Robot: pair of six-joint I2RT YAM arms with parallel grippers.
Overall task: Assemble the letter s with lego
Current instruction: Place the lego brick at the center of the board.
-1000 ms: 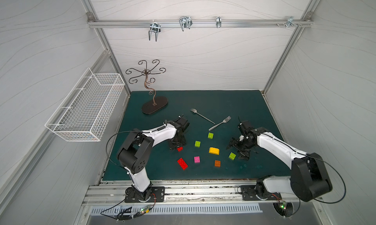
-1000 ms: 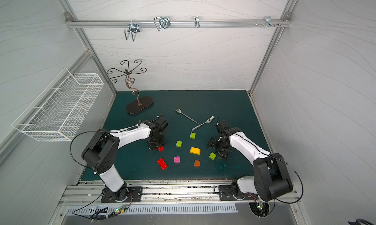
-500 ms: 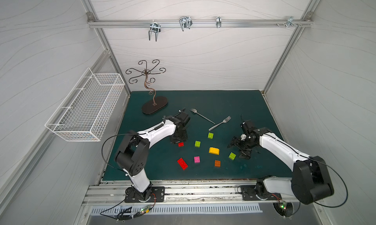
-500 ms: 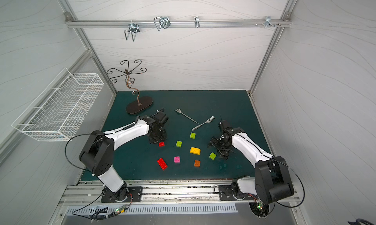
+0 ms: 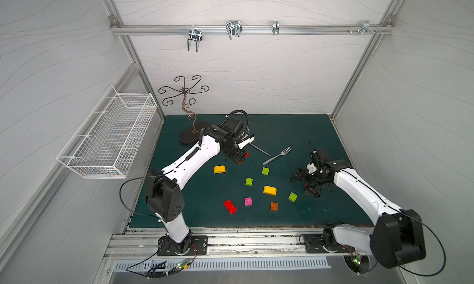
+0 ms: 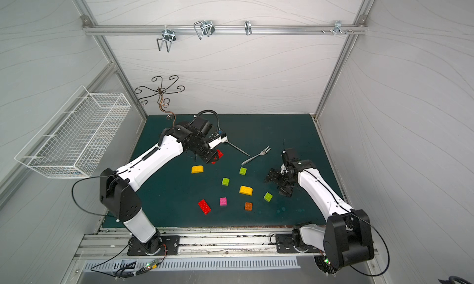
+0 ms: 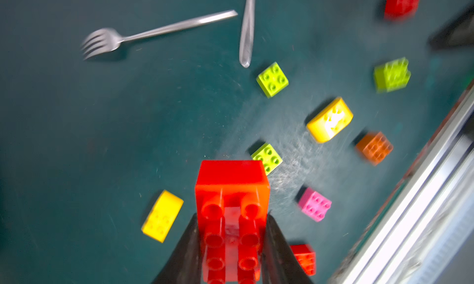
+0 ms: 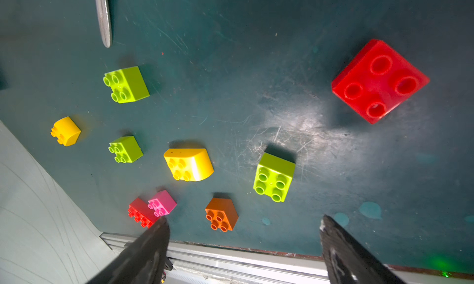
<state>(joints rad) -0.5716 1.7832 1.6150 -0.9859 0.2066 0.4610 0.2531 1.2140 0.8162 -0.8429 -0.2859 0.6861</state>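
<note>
— Green mat (image 5: 295, 131) between white walls (image 5: 256, 77), in both top views. Where is the left gripper (image 5: 241, 159)?
— Over the far left of it, pinching a long red brick (image 6: 218, 154), which looks lifted clear. Loose lego (image 5: 269, 190) lies nearer. A yellow brick (image 5: 219, 169) sits just near of the gripper, with smaller pieces of several colours towards the middle, none joined.
— So the letter is hardly begun, I'd say. And the right gripper (image 5: 305, 184)?
— Low at the right, jaws spread, holding nothing.
— What does the left wrist view give?
— Blurred, yet plain enough. Both fingers (image 7: 189, 244) are pressed against the long sides of that brick, its studs facing the camera and one end pointing away. Beyond it on the mat sit a lime brick (image 7: 266, 158) and a pink brick (image 7: 315, 204); two forks (image 7: 159, 30) lie apart from them.
— And the right wrist view?
— Jaws wide, nothing between them. A square red brick (image 8: 379, 81) lies flat, studs up, well apart from the cluster.
— Then how to carry well?
— Hold the pinch firm, travel high over the loose pieces and steer clear of the forks. Choose bare mat, turn the wrist until the studs face up, lower until the brick rests flat, and only then loosen. Set crooked, it would spoil every later row.
</note>
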